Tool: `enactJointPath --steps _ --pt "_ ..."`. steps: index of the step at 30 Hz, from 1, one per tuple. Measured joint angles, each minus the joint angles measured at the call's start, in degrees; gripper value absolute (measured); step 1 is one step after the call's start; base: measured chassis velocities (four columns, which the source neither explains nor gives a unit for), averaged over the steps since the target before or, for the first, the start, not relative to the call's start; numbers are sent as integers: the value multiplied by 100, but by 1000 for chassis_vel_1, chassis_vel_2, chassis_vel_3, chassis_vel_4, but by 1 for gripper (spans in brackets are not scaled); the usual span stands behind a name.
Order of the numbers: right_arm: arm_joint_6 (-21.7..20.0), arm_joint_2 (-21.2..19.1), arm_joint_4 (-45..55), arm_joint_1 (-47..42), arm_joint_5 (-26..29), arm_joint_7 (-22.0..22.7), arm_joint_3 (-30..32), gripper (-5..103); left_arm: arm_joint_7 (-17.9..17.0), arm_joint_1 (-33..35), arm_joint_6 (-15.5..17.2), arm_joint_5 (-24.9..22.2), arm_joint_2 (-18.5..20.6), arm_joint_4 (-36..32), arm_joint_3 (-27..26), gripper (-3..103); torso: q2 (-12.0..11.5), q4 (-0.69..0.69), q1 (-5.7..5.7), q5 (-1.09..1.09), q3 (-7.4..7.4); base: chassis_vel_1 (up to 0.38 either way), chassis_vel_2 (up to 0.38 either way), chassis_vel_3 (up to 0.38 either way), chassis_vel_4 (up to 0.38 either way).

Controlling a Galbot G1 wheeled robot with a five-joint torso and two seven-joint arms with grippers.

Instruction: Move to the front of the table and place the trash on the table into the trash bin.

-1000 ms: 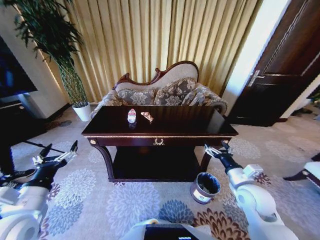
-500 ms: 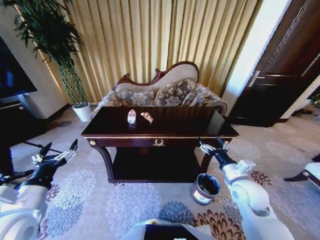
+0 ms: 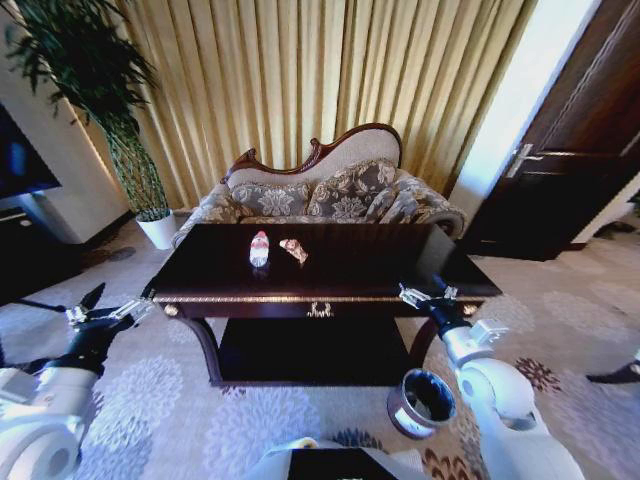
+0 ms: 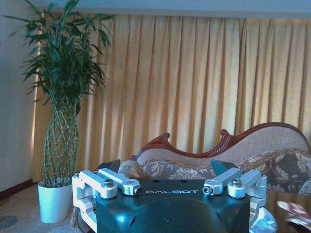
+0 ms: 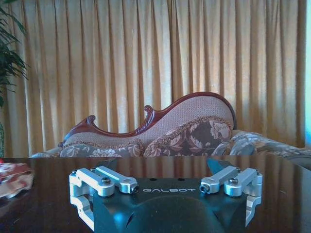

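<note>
On the table point(image 3: 400, 262) stand a bottle point(image 3: 259, 248) and a wrapper point(image 3: 294, 249); the bin point(image 3: 424, 402) is on the floor, seen from the head; left gripper point(image 3: 112, 308) and right gripper point(image 3: 425, 293) are open and empty; the right wrist view shows the wrapper point(image 5: 14, 177) close

Head above; wrists low, sofa-facing point(image 3: 330, 190)

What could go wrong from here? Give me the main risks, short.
1. The open right gripper hangs right at the front edge of the table; driving closer could knock it against the rail.
2. The bottle and the wrapper lie close together, well back on the top; reaching for one could push the other away.
3. The trash bin stands on the floor beside the right arm; a swing might tip it.
The left gripper waits open off the left corner.
</note>
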Motion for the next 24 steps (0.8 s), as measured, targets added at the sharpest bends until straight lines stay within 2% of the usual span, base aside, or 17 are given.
enactJointPath --steps 5,10,15,16,19,22,24 --pt "-62 -104 -55 115 92 5 -98 100 2 11 -2 -3 -3 -10 -1 100 -2 -1 6 -3 2 -122 92 97 -91" --pt "-356 -293 -165 422 369 45 -375 100 3 104 -4 -3 -34 -51 -20 100 6 -3 -12 0 -6 30 -35 -24 29" --pt "-783 -667 -349 1088 1063 284 -957 100 0 197 -9 -3 -101 -56 -44 100 7 2 -12 1 -5 39 -53 -31 49" --pt "-872 -745 -403 1245 1154 330 -1100 100 -2 199 -9 -3 -99 -56 -52 100 6 -1 -11 1 -4 0 0 0 0" --pt "-959 -848 -496 1470 1223 363 -1331 100 -18 198 -9 -4 -93 -57 -59 100 2 0 -5 0 -1 0 0 0 0" --pt "-1195 -1003 -707 2189 1325 525 -1965 100 -70 186 25 -4 -161 -56 -30 100 1 0 -1 0 0 0 0 0 0" --pt "-1239 -1037 -765 2414 1340 581 -2128 100 -88 182 37 -3 -185 -57 -17 100 1 -1 -1 -2 0 0 0 0 0"
